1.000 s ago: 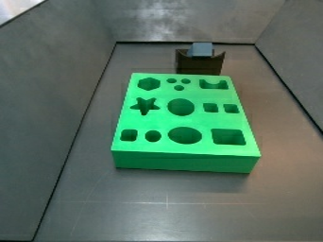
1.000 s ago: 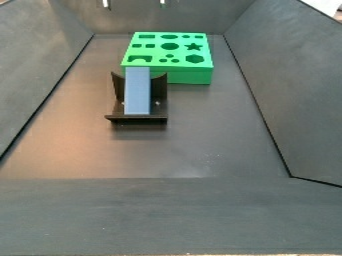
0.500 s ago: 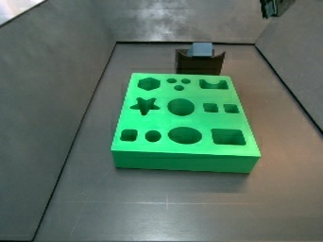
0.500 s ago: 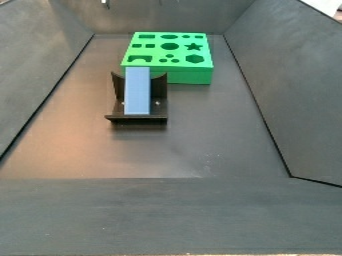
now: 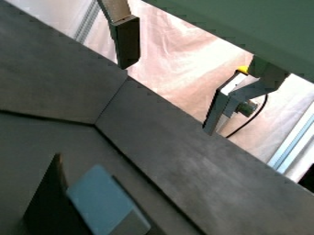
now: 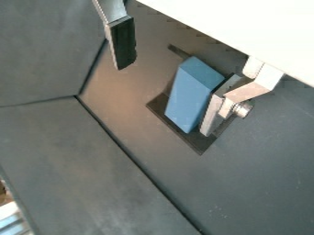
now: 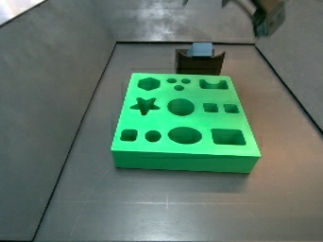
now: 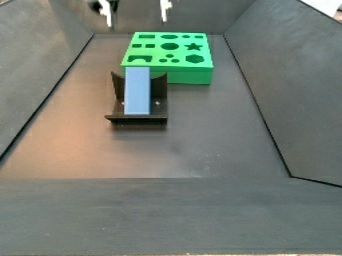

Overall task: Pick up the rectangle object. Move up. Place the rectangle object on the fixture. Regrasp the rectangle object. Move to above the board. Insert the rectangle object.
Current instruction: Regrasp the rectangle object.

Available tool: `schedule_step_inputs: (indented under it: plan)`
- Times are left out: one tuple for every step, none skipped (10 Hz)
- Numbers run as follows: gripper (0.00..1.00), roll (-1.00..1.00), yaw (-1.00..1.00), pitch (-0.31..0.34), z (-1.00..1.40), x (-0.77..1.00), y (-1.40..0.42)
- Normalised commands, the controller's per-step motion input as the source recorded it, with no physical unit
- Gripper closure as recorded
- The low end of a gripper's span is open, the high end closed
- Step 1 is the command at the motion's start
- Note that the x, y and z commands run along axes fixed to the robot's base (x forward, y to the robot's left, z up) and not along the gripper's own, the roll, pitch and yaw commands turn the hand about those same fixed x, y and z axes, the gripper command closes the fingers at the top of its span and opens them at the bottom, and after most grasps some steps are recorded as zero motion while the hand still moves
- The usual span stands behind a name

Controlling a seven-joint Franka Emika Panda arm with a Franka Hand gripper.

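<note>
Gripper (image 8: 134,10) high above floor, fingers (image 6: 123,41) spread wide, empty. Rectangle object (image 8: 136,91) resting on fixture (image 8: 135,117), just beside board (image 8: 173,55), well below gripper.

Dark grey floor (image 8: 201,140), walled by sloping dark panels. Directly on it: the green board (image 7: 184,123) and, just beyond one edge, the fixture (image 8: 136,112), carrying the rectangle object (image 8: 136,90). Gripper (image 8: 132,10) high above, touching nothing.
</note>
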Motion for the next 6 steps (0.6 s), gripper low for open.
schedule_step_inputs:
  plan:
    - [0.0,0.11,0.14,-0.028,-1.0,0.07,0.05]
    - [0.0,0.09,0.12,-0.05,-1.0,0.08,0.04]
    - [0.0,0.09,0.1,-0.066,-1.0,0.09,0.04]
    - [0.0,0.07,0.08,-0.087,-1.0,0.1,0.04]
    - [0.0,0.07,0.04,-0.102,-1.0,0.1,0.03]
    - [0.0,0.06,0.02,-0.101,-1.0,0.1,0.03]
